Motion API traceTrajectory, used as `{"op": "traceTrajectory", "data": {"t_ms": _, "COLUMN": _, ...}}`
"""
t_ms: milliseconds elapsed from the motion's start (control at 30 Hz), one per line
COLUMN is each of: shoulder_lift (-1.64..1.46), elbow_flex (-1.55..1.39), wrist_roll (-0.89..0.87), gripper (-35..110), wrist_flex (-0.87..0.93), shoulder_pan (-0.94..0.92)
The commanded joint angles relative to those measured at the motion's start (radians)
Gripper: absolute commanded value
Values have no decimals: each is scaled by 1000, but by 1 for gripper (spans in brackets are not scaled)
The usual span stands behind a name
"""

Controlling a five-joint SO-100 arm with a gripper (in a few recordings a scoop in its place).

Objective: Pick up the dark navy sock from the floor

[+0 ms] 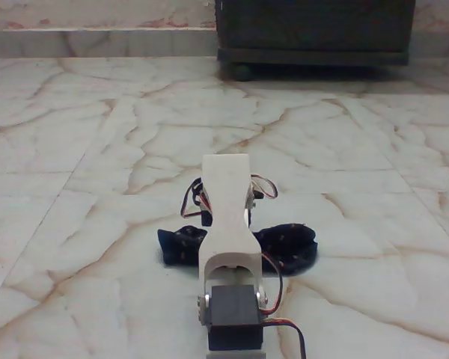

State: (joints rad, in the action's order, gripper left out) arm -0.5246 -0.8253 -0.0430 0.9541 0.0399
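The gripper (226,196) is seen from behind in the fixed view, at the far end of the arm's white bracket (226,224), directly over the middle of the sock (284,245). Its fingers are hidden by the bracket, so whether the jaws are spread, closed or gripping fabric cannot be told. Red, black and pale wires (266,185) are looped out on both sides of the gripper's head. A black servo block (235,314) is mounted at the near end of the bracket, at the lower edge of the picture, with further wires trailing to its right. The dark navy sock, marked with tiny pale dots, is laid flat on the floor (97,149) across the arm's line; one end is shown to the left of the bracket and the larger end to its right. The floor is formed of glossy cream marble tiles with brown-orange veins. A dark wheeled cabinet (314,30) stands well behind, at the top of the picture, against a low step.
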Motion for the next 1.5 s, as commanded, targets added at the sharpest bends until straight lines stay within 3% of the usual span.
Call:
{"op": "traceTrajectory", "data": {"t_ms": 0, "shoulder_lift": -5, "elbow_flex": 34, "wrist_roll": -8, "gripper": 6, "wrist_flex": -12, "shoulder_pan": -8}}
{"op": "traceTrajectory", "data": {"t_ms": 333, "shoulder_lift": -44, "elbow_flex": 6, "wrist_roll": 20, "gripper": 0, "wrist_flex": -44, "shoulder_pan": -9}}
{"op": "traceTrajectory", "data": {"t_ms": 700, "shoulder_lift": -476, "elbow_flex": -459, "wrist_roll": 115, "gripper": 0, "wrist_flex": -192, "shoulder_pan": -25}}
{"op": "traceTrajectory", "data": {"t_ms": 1467, "shoulder_lift": -1422, "elbow_flex": -1378, "wrist_roll": 811, "gripper": 0, "wrist_flex": -615, "shoulder_pan": -81}}
